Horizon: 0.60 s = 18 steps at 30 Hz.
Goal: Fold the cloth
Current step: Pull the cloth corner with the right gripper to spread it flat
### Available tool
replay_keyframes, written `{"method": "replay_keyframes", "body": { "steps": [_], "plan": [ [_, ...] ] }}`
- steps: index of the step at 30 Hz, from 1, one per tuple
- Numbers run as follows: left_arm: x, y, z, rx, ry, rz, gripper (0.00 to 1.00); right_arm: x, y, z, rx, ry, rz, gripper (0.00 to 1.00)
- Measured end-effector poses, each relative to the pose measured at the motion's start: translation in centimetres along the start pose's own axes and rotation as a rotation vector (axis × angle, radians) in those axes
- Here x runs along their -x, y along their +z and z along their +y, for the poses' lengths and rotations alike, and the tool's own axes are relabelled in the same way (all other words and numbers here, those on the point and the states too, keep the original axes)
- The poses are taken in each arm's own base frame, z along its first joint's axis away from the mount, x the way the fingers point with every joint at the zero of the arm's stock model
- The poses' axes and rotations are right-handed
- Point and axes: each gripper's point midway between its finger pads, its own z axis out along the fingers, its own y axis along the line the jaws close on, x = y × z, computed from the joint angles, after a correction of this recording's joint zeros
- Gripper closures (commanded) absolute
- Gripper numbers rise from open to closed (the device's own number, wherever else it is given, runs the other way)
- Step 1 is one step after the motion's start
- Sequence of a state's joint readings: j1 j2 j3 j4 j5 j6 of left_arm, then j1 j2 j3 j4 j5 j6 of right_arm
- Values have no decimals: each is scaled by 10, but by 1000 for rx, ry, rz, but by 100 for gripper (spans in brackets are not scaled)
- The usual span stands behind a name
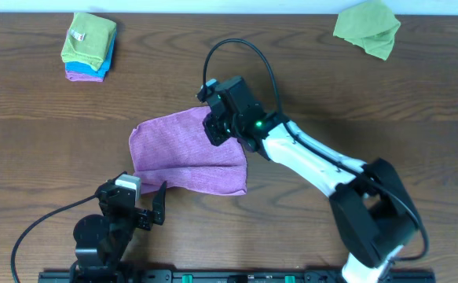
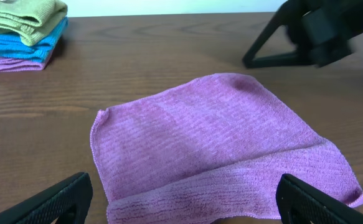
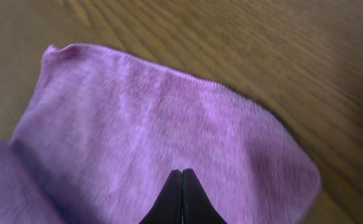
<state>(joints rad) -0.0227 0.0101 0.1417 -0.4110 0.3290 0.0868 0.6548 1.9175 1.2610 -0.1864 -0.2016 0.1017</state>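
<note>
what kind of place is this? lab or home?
Looks like a robot-lab bench, not a home: left arm and right arm mounted on a rail at a wooden table, with only practice items out: the purple cloth, a folded stack, a lime-green cloth.

Ribbed matt microfibre cloth (image 2: 218,143) on wood-grain table (image 2: 169,43).

Cloth (image 1: 183,153) plain lilac-purple; table (image 1: 307,71) dark brown woodgrain.

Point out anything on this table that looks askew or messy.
The purple cloth lies skewed in the middle, its near edge doubled over unevenly. The green cloth at the far right lies flat but askew, unlike the neat folded stack at the far left.
</note>
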Motion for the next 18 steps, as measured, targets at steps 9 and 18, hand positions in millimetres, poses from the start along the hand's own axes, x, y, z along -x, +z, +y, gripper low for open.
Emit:
{"method": "replay_keyframes", "body": {
  "steps": [9,18],
  "plan": [
    [0,0,0,0,0,0,5,-31,38,-15,-20,17,66,99],
    [0,0,0,0,0,0,5,-48,42,-48,-76,71,121,99]
  ]
}}
